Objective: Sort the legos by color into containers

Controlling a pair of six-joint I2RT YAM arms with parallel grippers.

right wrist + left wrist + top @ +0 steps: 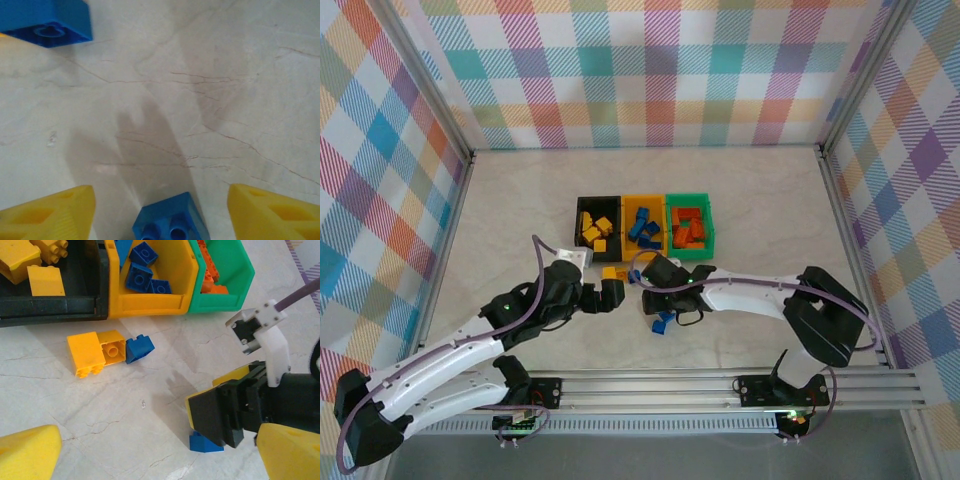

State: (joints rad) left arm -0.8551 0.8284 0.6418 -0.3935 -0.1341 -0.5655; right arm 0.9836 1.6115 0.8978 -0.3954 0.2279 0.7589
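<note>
Three joined bins stand at mid-table, the black bin [50, 307], the yellow-orange bin [150, 304] and the green bin [225, 292], each holding sorted bricks [142, 277] of one colour. The left gripper [157, 440] hangs wide open and empty. The right gripper [162, 197] is spread too, with a loose blue brick [171, 224] between its fingers, apparently touching neither. Two yellow bricks [85, 354] and a second blue brick [139, 348] lie just in front of the bins. The bricks look light, rigid and slick-sided. I judge the flat side walls the best hold, not the studs, since a skewed pinch could squirt one across the smooth tabletop [75, 410].
</note>
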